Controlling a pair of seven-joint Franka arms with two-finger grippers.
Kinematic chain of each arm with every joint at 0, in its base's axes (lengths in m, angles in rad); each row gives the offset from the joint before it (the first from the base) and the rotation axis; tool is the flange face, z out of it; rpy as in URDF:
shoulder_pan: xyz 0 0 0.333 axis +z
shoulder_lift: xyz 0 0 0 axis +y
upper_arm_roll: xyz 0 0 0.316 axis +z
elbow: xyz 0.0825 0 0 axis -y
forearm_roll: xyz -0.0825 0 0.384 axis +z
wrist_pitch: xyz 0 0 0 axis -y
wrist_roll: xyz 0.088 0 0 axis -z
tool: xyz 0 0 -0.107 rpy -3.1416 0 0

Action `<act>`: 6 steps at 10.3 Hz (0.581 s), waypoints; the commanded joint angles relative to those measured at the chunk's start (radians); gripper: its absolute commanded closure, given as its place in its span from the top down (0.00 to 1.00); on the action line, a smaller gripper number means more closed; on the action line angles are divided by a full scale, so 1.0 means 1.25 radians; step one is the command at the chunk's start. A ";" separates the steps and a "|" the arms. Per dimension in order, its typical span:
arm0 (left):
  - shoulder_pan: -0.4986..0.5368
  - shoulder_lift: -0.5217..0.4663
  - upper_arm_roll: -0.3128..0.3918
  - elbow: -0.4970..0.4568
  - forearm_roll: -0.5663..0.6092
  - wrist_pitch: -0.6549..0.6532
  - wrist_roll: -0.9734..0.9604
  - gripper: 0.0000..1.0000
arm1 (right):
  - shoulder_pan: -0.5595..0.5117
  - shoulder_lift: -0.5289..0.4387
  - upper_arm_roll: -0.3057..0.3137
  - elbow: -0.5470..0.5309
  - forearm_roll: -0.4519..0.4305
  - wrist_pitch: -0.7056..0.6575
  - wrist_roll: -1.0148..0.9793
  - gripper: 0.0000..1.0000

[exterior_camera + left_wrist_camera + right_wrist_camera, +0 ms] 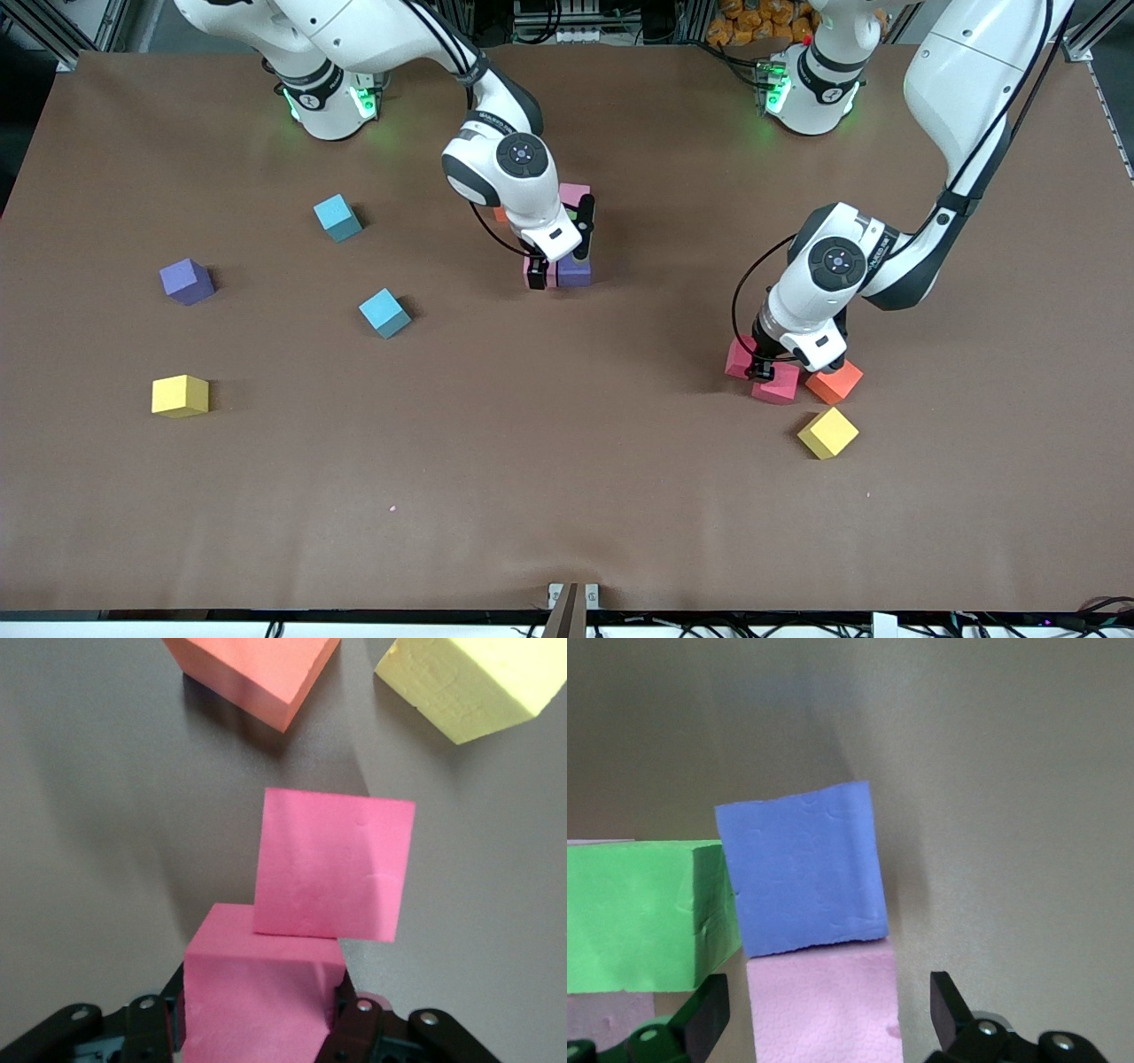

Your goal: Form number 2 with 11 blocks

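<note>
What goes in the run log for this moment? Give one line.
left claw: shut on crimson block | right claw: open, around pink block | digit: partly built

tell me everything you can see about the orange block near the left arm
The orange block is a small matte foam cube in one flat colour, with clean edges and no marks. It sits flat on the brown table, turned at an angle. In the front view it lies beside a crimson block, partly under the left tool, with a yellow block nearer the front camera. Whether it touches the crimson block is unclear.
</note>
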 commanded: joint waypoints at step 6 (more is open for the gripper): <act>-0.083 -0.016 -0.024 0.038 0.010 -0.086 -0.146 0.32 | 0.004 -0.079 0.002 0.057 0.001 -0.201 0.011 1.00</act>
